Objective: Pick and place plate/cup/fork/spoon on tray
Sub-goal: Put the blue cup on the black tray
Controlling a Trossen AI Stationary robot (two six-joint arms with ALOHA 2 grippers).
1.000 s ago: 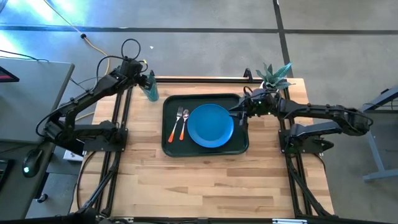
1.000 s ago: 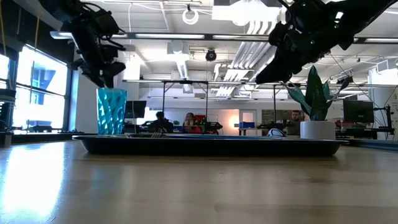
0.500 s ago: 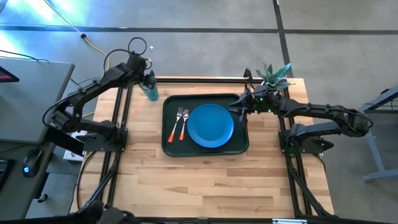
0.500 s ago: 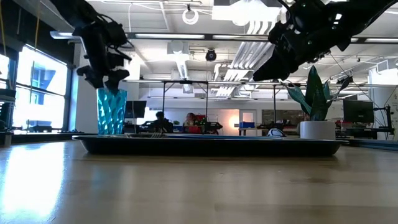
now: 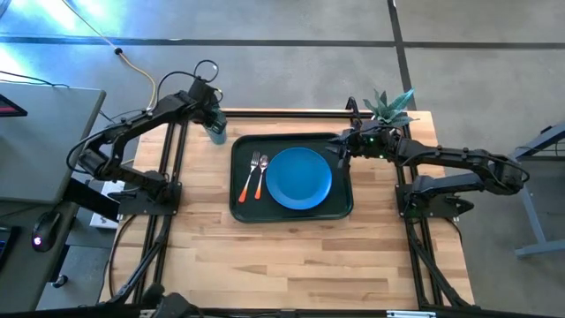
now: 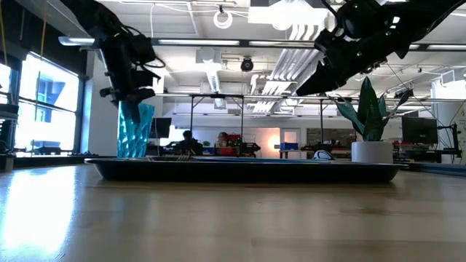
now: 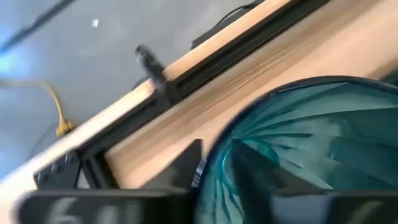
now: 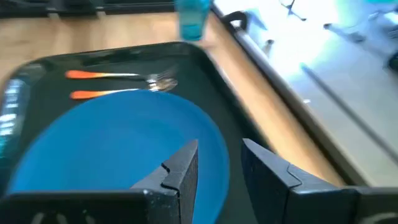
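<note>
The teal cup (image 5: 217, 134) stands beyond the far left corner of the dark green tray (image 5: 238, 210) and leans a little in the low view (image 6: 135, 135). My left gripper (image 5: 214, 122) is at its top, closing on its rim. The blue plate (image 5: 299, 177) lies in the tray. The orange-handled fork (image 5: 251, 177) and spoon (image 5: 261, 178) lie side by side to its left. My right gripper (image 5: 340, 150) is open and empty above the tray's far right corner, and the plate lies in front of its fingers (image 8: 221, 165). My left gripper has the cup's rim (image 7: 214, 168) between its fingers, one finger inside the cup and one outside. The fingers come from above, pointing down (image 6: 133, 91). The cup leans a little below them. The tray's rim hides its base in the low view.
A white pot with a green plant (image 5: 388, 108) stands at the table's far right corner, close behind my right arm. The near half of the wooden table (image 5: 291, 256) is bare wood. People sit in the room beyond the table.
My left gripper has come down onto the cup's top and moved a little toward the table's right edge. The cup, upright before, now leans with its top shifted toward the tray. My right gripper has drawn back slightly toward the far edge.
</note>
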